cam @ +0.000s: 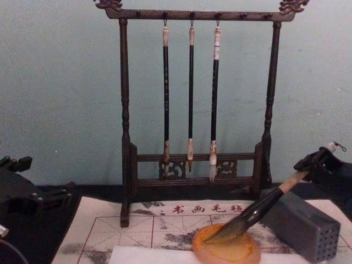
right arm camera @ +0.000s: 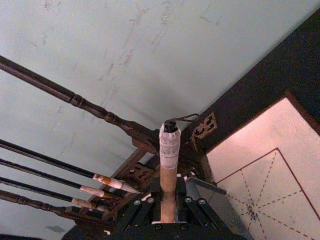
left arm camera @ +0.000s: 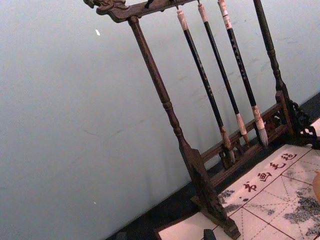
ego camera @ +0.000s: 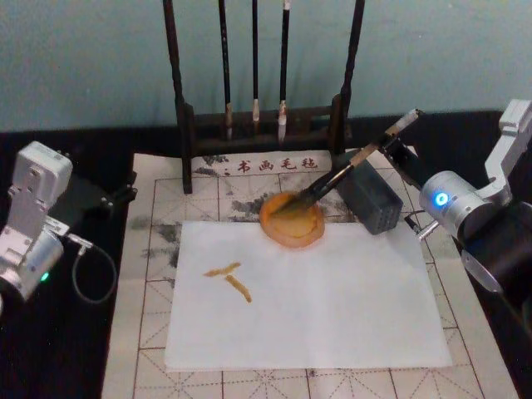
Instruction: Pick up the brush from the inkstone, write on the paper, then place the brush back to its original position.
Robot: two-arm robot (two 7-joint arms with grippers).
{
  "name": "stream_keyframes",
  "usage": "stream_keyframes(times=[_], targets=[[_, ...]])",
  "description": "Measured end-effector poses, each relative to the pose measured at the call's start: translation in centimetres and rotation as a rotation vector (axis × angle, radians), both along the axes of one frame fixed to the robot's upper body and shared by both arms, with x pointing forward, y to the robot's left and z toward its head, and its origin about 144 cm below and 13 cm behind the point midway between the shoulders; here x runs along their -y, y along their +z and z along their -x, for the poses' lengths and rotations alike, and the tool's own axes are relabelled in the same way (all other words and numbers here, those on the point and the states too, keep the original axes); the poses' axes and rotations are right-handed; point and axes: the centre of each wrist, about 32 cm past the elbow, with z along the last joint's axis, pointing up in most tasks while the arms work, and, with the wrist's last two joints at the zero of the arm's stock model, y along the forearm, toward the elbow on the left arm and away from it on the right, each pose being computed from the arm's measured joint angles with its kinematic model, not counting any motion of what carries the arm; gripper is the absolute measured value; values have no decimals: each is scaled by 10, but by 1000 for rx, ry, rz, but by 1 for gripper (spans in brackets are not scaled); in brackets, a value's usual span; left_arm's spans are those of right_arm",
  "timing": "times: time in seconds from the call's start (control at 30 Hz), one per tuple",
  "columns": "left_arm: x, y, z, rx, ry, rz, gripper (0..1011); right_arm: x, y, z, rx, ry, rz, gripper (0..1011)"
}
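The brush (ego camera: 332, 179) slants with its dark bristle tip down in the round orange inkstone (ego camera: 288, 243). Its tan handle rises to the right over the grey block. My right gripper (ego camera: 392, 148) is shut on the upper handle, just below the whitish top end. The right wrist view shows the brush handle (right arm camera: 168, 175) between the gripper's fingers. From the chest view the brush (cam: 258, 212) runs from the inkstone (cam: 226, 254) up to my right gripper (cam: 316, 164). The white paper (ego camera: 332, 307) lies in front of the inkstone and bears orange-brown strokes (ego camera: 229, 277). My left gripper (ego camera: 104, 198) is parked at the left.
A grey rectangular block with small holes (ego camera: 374, 199) stands right of the inkstone, under the brush handle. A dark wooden brush stand (ego camera: 258, 125) with three thin hanging brushes (cam: 190, 99) is at the back. A gridded felt mat (ego camera: 158, 216) lies under the paper.
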Motion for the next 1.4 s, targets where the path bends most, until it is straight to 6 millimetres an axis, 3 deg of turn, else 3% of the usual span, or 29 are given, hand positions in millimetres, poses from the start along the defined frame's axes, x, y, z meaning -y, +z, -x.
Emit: stream_keyframes(times=[0.5, 1.23, 1.4], targets=[[0, 0, 0, 0, 0, 0, 1001, 0, 0, 0, 0, 1, -1, 214], [0, 0, 0, 0, 0, 0, 1001, 0, 0, -1, 1, 2, -1, 898], [0, 0, 0, 0, 0, 0, 1001, 0, 0, -1, 2, 2, -1, 1002]])
